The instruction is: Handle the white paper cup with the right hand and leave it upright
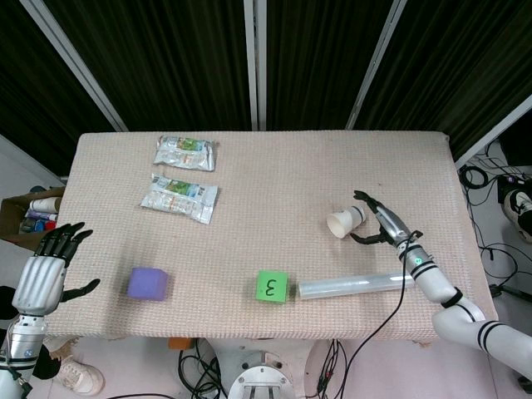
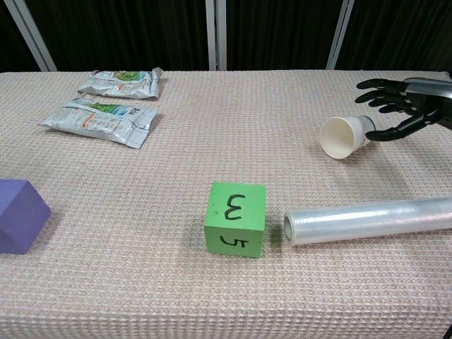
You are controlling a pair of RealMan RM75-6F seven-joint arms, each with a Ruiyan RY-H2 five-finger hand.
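The white paper cup is on its side on the beige woven tablecloth, mouth pointing toward the left, with the right hand just at its 3 o'clock, fingers spread wide, holding nothing. At the cup's 6 o'clock lies a clear plastic film roll, with a green foam cube marked "3" at the roll's 9 o'clock. The left hand hangs open off the table's left edge.
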